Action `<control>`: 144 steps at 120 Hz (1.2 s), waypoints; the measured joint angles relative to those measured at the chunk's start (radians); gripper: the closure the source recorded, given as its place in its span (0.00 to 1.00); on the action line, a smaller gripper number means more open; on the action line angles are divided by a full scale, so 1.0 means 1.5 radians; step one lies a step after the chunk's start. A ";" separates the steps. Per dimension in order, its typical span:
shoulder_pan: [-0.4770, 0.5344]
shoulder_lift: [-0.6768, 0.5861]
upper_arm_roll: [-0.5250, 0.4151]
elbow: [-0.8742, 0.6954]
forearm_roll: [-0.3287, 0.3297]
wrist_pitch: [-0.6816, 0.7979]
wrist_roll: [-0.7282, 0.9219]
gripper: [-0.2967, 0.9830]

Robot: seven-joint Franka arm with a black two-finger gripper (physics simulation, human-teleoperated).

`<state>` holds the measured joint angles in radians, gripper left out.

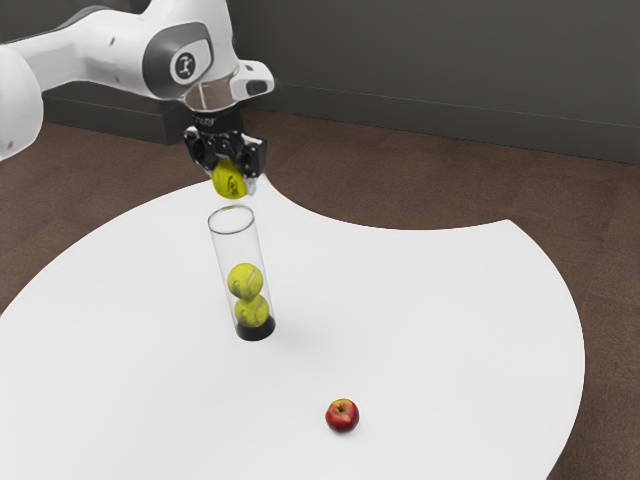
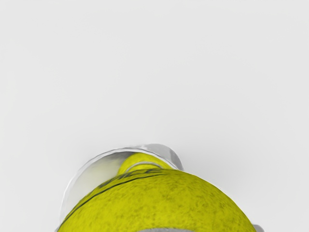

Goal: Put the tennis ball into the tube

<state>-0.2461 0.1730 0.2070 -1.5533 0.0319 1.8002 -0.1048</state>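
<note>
Fingers (image 1: 256,160) in the exterior view stand a ball's width apart, gripping the ball (image 1: 230,181) from both sides, with the open tube (image 1: 237,245) just below them on the table (image 1: 450,320), two more balls (image 1: 244,281) stacked inside it, and the apple (image 1: 342,416) well apart from them, toward the exterior view's right. In the wrist view the ball between the fingers partly hides the tube, and yellow from inside the tube peeks past it.
</note>
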 joint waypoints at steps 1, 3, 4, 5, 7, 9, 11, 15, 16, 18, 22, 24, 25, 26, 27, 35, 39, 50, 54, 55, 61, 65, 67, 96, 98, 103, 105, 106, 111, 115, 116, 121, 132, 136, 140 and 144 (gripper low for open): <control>0.002 0.002 0.000 0.002 0.000 -0.001 0.000 0.51; 0.006 0.006 0.000 0.005 0.001 -0.002 0.000 0.51; 0.007 0.008 0.000 0.007 0.001 -0.003 0.000 0.51; 0.009 0.009 0.000 0.008 0.001 -0.004 0.000 0.51; 0.013 0.012 0.001 0.009 0.002 -0.005 0.000 0.51; 0.016 0.014 0.001 0.010 0.002 -0.006 0.000 0.51; 0.019 0.017 0.001 0.011 0.002 -0.008 0.000 0.51; 0.024 0.020 0.001 0.012 0.003 -0.010 0.000 0.51; 0.024 0.020 0.001 0.012 0.003 -0.010 0.000 0.51; 0.025 0.021 0.001 0.012 0.003 -0.011 0.000 0.51; 0.026 0.023 0.001 0.010 0.004 -0.012 0.000 0.51; 0.026 0.024 0.001 0.009 0.004 -0.013 0.000 0.51; 0.026 0.024 0.001 0.008 0.004 -0.013 0.000 0.51; 0.026 0.025 0.001 0.008 0.004 -0.014 -0.001 0.51; 0.026 0.025 0.001 0.008 0.004 -0.014 -0.001 0.51; 0.024 0.031 0.000 0.006 0.004 -0.016 -0.001 0.52; 0.024 0.032 0.000 0.006 0.004 -0.016 -0.001 0.52; 0.023 0.033 0.000 0.002 0.004 -0.018 -0.002 0.52; 0.023 0.033 0.000 0.000 0.004 -0.018 -0.002 0.52; 0.023 0.033 0.000 0.000 0.004 -0.018 -0.002 0.52; 0.022 0.033 0.000 -0.002 0.004 -0.019 -0.002 0.52; 0.022 0.033 0.000 -0.003 0.004 -0.019 -0.003 0.52; 0.022 0.033 0.000 -0.004 0.004 -0.019 -0.003 0.52; 0.020 0.032 -0.001 -0.007 0.003 -0.020 -0.005 0.46; 0.020 0.032 -0.001 -0.007 0.002 -0.020 -0.005 0.44; 0.020 0.032 -0.001 -0.007 0.002 -0.020 -0.005 0.41; 0.020 0.032 -0.001 -0.007 0.001 -0.020 -0.005 0.40; 0.020 0.032 -0.001 -0.007 0.001 -0.020 -0.005 0.39; 0.020 0.032 -0.001 -0.007 0.000 -0.020 -0.005 0.37; 0.020 0.032 -0.001 -0.007 0.000 -0.020 -0.005 0.35; 0.020 0.032 -0.001 -0.007 0.000 -0.020 -0.005 0.34; 0.020 0.032 -0.001 -0.007 -0.001 -0.020 -0.005 0.33; 0.019 0.016 -0.003 -0.008 -0.006 -0.034 -0.003 0.30; 0.014 -0.006 -0.005 -0.002 -0.014 -0.051 0.001 0.29; 0.004 -0.033 -0.005 0.003 -0.019 -0.067 0.005 0.28; -0.011 -0.068 -0.004 0.003 -0.019 -0.081 0.009 0.28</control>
<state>-0.2622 0.0706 0.2006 -1.5494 0.0028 1.6788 -0.0917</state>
